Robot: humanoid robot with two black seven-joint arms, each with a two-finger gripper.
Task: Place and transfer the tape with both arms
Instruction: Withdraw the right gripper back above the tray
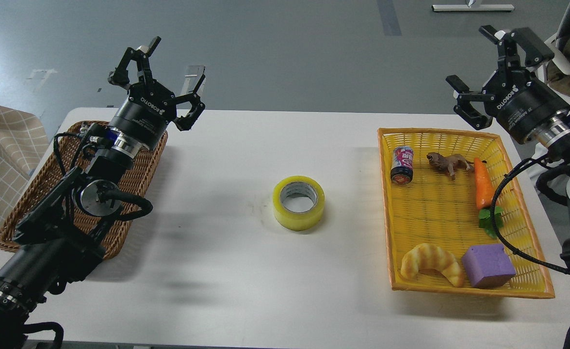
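Tape (299,202) lying flat near the middle of the white table (207,271), core hole up, touching nothing. Left gripper (161,77) raised over the far left corner above the brown wicker basket (32,194), fingers spread apart, empty. Right gripper (488,72) raised past the far right corner beyond the yellow basket (459,203) (can, toy lion, carrot, croissant, purple block inside), fingers likewise apart, empty.

Yellow tape (298,202), grey core; yellow basket (464,134); brown wicker basket (27,194); purple block (488,265); orange carrot (483,184); white table (246,145)
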